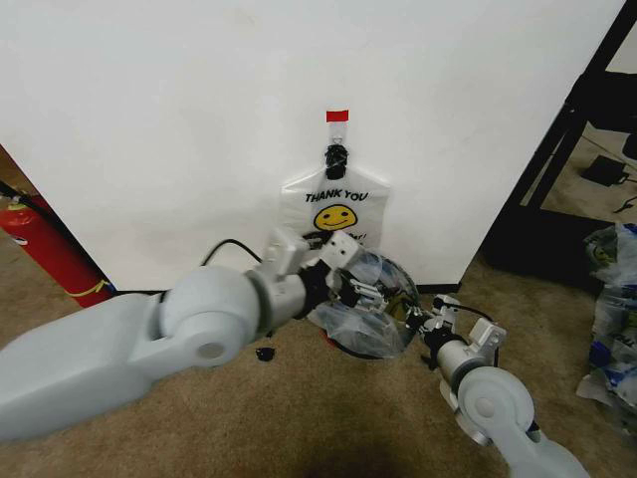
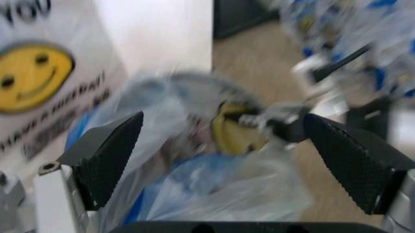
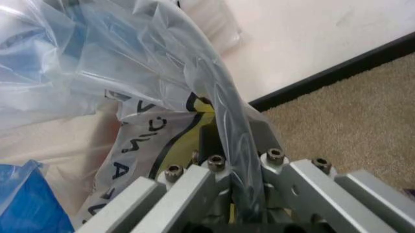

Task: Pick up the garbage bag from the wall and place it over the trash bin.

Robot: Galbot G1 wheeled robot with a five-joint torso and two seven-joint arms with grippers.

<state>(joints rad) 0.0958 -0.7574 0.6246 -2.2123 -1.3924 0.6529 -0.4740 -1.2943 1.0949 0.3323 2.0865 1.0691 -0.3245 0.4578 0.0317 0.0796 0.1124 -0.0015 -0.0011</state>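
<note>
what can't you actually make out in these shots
- Trash bin: in the head view the garbage bag and left gripper cover all but part of its rim.
- "THANK YOU" bag: its lower print is behind the left arm in the head view and blurred in the left wrist view.
- Right gripper: shut on the garbage bag; the right wrist view cannot tell whether the rim is pinched too.

Left tool (image 2: 224,162) hangs with fingers spread wide; right tool (image 3: 243,194) is clamped tight.
</note>
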